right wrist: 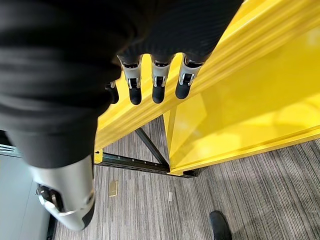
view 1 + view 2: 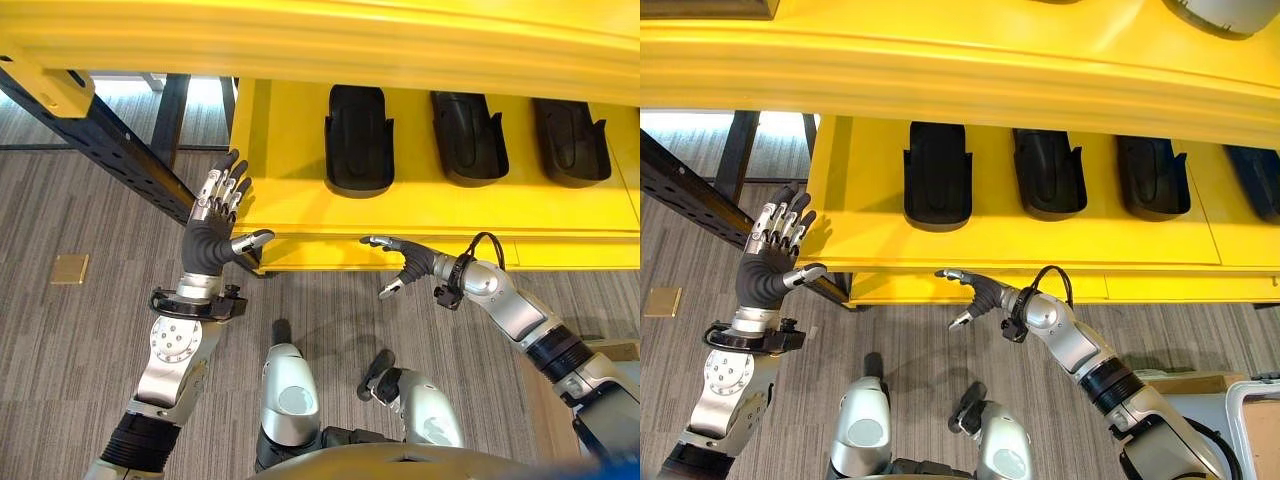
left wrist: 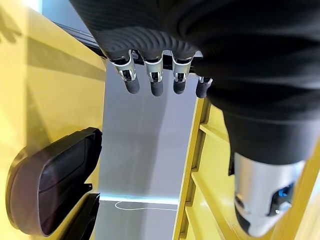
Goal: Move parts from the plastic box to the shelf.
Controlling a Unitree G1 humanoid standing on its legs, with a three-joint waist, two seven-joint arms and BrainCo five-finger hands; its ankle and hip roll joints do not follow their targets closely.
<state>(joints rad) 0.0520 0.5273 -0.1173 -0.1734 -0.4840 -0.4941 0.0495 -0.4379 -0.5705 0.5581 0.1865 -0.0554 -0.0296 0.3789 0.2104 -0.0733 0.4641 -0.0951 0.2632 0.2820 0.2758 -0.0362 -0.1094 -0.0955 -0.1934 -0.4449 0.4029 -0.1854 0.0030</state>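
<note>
Three black moulded parts (image 2: pixel 358 140) (image 2: pixel 468 138) (image 2: pixel 570 140) lie side by side on the yellow shelf (image 2: pixel 300 215). My left hand (image 2: pixel 212 240) is raised at the shelf's left front corner, open with straight fingers (image 3: pixel 155 82) and holding nothing. One black part (image 3: pixel 50 185) shows past it in the left wrist view. My right hand (image 2: pixel 418 260) hovers just below the shelf's front edge, open and empty, its fingers (image 1: pixel 156 82) relaxed. A white-rimmed box (image 2: pixel 1252 420) sits at the lower right.
An upper yellow beam (image 2: pixel 320 45) overhangs the shelf. A black perforated frame bar (image 2: pixel 100 135) slants down to the shelf's left corner. A brass plate (image 2: pixel 70 268) is set in the grey carpet. A further dark part (image 2: pixel 1252 180) lies at the shelf's far right.
</note>
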